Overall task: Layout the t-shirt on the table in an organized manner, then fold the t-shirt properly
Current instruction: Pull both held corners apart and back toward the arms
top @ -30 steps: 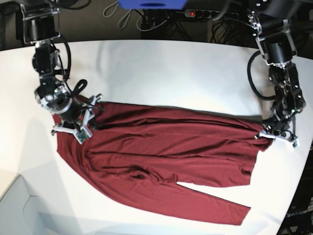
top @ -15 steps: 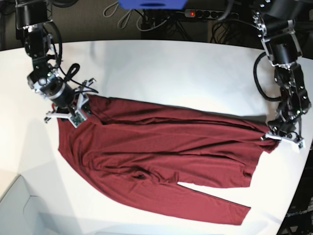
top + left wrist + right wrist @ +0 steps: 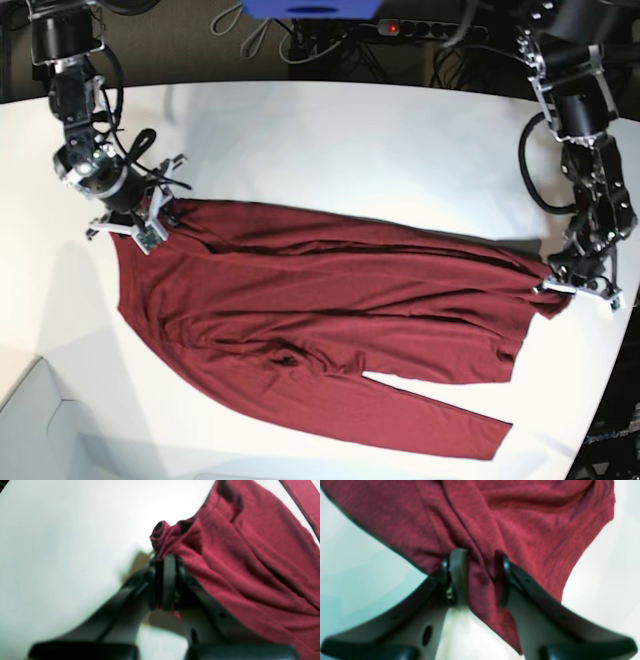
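A maroon shirt is seen stretched across the white counter, one sleeve trailing toward 5 o'clock in the base view. At 3 o'clock a bunched corner of fabric is pinched by the left tool, its jaws pressed together on the cloth (a small knot of it pokes out above them). At 10 o'clock a fold lies below the right tool, its jaws part open and empty.

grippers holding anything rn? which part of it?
Only the left one holds the t-shirt. The left gripper is shut on a bunched bit of its edge at one end; the right gripper is part open and empty over the fabric at the opposite end.
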You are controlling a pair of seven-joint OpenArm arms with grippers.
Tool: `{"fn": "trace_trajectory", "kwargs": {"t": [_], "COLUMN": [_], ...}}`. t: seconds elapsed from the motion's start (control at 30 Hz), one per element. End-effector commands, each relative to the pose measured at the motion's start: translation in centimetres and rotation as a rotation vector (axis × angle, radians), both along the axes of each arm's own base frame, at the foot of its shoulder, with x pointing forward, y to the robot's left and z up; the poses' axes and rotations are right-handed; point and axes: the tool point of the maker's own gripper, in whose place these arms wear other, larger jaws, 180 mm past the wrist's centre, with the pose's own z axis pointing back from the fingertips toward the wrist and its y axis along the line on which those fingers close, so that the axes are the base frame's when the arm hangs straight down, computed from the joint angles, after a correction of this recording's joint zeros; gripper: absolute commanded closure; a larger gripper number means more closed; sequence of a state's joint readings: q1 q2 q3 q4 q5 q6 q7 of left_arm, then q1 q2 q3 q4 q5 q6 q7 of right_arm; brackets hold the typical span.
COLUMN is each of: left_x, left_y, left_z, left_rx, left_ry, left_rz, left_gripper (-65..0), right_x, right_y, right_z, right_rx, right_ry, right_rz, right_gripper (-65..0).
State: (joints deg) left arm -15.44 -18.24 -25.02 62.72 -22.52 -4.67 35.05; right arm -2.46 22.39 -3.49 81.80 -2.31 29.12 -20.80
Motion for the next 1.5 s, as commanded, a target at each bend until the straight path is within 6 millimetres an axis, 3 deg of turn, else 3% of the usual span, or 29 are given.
{"fn": "trace_trajectory", "kwargs": {"t": [0.0, 0.2, 0.43, 0.67, 0.77, 0.9, 1.33, 1.47], "left_x": [1.1, 1.0, 1.1, 0.8, 0.5, 0.1, 0.0, -0.6], "left_y": [1.1, 2.0, 1.7, 1.5, 0.9, 0.8, 0.8, 0.9], "left_z": [2.3, 2.6, 2.8, 2.1, 1.4, 0.9, 0.8, -1.0], "left_rx": [0.031, 0.050, 0.038, 0.030, 0.014, 0.015, 0.018, -0.004], "left_ry": [-0.060, -0.059, -0.069, -0.052, -0.044, -0.034, -0.029, 0.016], "left_rz": [0.010, 0.015, 0.015, 0.012, 0.013, 0.013, 0.013, 0.022], "left_gripper": [-0.2, -0.2, -0.2, -0.2, -0.2, -0.2, -0.2, -0.2], "right_x": [1.1, 1.7, 2.0, 1.0, 0.3, -0.2, -1.9, -2.5], "right_y": [-1.0, -2.0, -1.0, 0.0, -1.7, -3.1, -2.7, -3.1], "right_z": [1.2, 1.5, 3.5, 4.6, 4.2, 4.0, 2.1, 0.4], "right_rx": [-0.002, -0.007, -0.009, -0.006, -0.016, 0.014, 0.046, 0.051], "right_ry": [-0.042, -0.050, -0.104, -0.132, -0.108, -0.106, -0.055, -0.010], "right_rz": [-0.019, -0.044, -0.015, 0.008, -0.051, -0.145, -0.175, -0.194], "right_gripper": [-19.4, -19.4, -19.4, -19.6, -23.4, -34.7, -35.0, -35.0]}}
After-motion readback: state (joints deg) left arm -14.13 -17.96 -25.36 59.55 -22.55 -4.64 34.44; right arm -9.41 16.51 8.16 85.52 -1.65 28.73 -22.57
